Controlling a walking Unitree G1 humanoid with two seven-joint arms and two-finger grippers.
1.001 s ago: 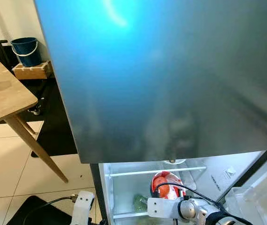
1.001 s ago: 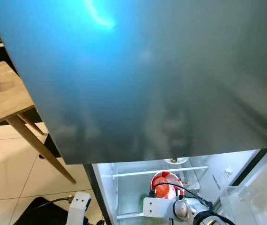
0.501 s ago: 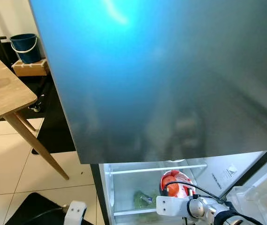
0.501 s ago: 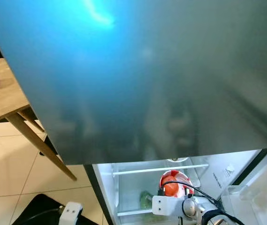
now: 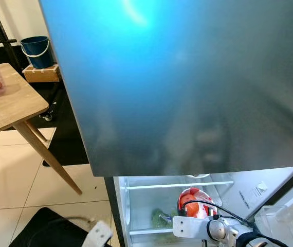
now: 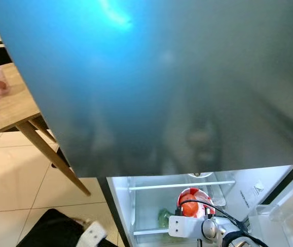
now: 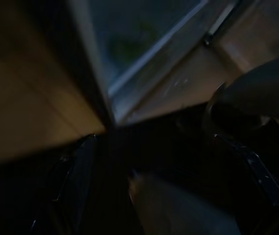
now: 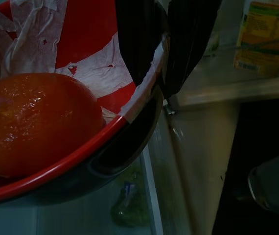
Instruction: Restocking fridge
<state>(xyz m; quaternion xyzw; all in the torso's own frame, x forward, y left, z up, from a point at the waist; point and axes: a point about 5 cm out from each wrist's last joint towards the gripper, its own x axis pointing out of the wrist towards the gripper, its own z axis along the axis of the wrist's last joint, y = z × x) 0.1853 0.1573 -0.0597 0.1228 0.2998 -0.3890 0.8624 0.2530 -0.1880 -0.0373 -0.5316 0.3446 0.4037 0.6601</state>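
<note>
**Bowl held inside open fridge**

My right gripper [image 8: 161, 54] is clamped on the rim of a red bowl [image 8: 95, 44], one finger inside, one outside. A tomato [image 8: 36, 122] sits in the bowl, close beside my fingers. The bowl hangs inside the fridge [image 5: 187, 87], above a green bag [image 5: 160, 218]. My left gripper [image 7: 154, 196]: can't tell its fingers, too dark.

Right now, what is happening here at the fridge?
The robot is restocking the open fridge. Its right claw grips the rim of a red bowl holding a tomato, and holds the bowl inside the fridge, above a shelf with greens. The left arm hangs low by the floor.
</note>
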